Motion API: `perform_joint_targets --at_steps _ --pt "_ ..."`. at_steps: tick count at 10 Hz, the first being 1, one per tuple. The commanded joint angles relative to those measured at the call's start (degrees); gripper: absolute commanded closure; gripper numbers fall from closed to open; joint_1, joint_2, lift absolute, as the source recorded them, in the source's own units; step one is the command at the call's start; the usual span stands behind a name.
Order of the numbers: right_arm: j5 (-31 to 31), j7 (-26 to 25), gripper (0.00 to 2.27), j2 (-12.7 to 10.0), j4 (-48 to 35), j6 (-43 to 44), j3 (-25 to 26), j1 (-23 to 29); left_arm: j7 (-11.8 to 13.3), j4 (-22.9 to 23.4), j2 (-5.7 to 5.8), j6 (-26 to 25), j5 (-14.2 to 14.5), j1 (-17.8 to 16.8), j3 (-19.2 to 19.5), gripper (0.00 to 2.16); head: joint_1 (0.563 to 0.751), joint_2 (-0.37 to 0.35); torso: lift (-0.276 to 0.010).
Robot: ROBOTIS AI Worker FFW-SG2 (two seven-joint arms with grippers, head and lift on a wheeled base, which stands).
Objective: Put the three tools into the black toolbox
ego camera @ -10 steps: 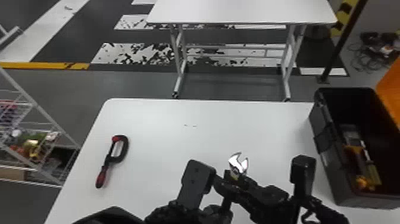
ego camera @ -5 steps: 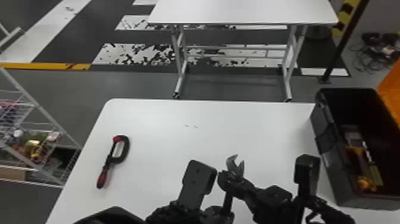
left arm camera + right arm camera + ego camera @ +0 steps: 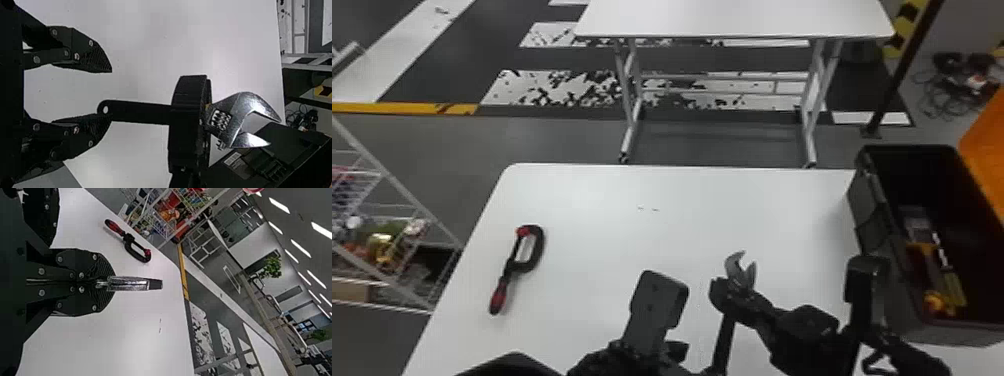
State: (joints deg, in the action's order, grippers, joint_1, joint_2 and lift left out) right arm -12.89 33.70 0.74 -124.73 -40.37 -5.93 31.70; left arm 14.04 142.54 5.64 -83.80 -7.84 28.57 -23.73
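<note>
White and round-cornered, the flat desk [image 3: 692,235] spreads before us, and at its right side we see the big black plastic toolbox [image 3: 869,215], its orange lid [image 3: 988,145] open. Its raised wall is what we would fear most: carried too low, a tool could knock against it and twist loose.

Our black two-fingered left gripper [image 3: 111,93] has its fingers spread wide, with nothing gripped between them. Our matching right gripper [image 3: 114,282] is closed on the silver adjustable wrench with the black handle [image 3: 742,272], the head jutting beyond its fingers, above the desk. The handle's end reaches over by the left gripper's finger; we cannot tell whether they touch. If they do, a careless move of either arm could turn the wrench in its narrow hold and drop it.

Black and red, the C-shaped metal clamp [image 3: 516,265] lies flat on the desk's left part, well apart from both grippers. Smallest are the yellow and grey items [image 3: 953,290] inside the toolbox; we cannot say whether one is the third tool.
</note>
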Motion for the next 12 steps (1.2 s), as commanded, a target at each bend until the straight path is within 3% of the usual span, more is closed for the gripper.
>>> perform_joint_targets --at_steps 1,3,4,7,10,11,12 --pt "-1.4 0.0 2.24 0.1 -2.5 -0.4 3.3 0.0 -0.1 1.3 0.16 0.2 0.0 1.5 0.4 0.00 0.695 0.070 -0.051" --pt "-6.3 0.1 2.24 0.2 -6.0 -4.2 11.1 -0.8 -0.9 2.0 0.78 1.6 0.0 4.0 2.3 0.00 0.695 0.005 -0.051" --pt "-8.9 0.1 2.24 0.2 -8.2 -6.4 15.7 -1.8 -2.1 1.8 0.87 4.9 0.2 5.8 3.5 0.00 0.695 -0.033 -0.051" --pt "-15.6 0.4 2.24 1.0 -9.9 -11.5 30.3 -7.0 -2.3 1.8 1.04 8.3 0.8 8.8 6.2 0.00 0.695 -0.144 -0.051" --pt "-15.4 1.2 2.24 4.4 -9.0 -11.5 39.9 -8.8 -2.6 2.0 1.92 9.8 0.7 9.4 5.4 0.00 0.695 -0.292 -0.051" --pt "-14.9 1.6 2.24 5.0 -7.9 -10.4 41.4 -8.5 -2.6 2.3 2.27 9.8 0.7 9.5 5.3 0.00 0.695 -0.350 -0.051" --pt "-12.4 1.7 2.24 5.5 -6.9 -6.4 41.2 -7.2 -2.7 2.7 2.45 9.8 0.7 9.8 5.3 0.00 0.695 -0.350 -0.051"
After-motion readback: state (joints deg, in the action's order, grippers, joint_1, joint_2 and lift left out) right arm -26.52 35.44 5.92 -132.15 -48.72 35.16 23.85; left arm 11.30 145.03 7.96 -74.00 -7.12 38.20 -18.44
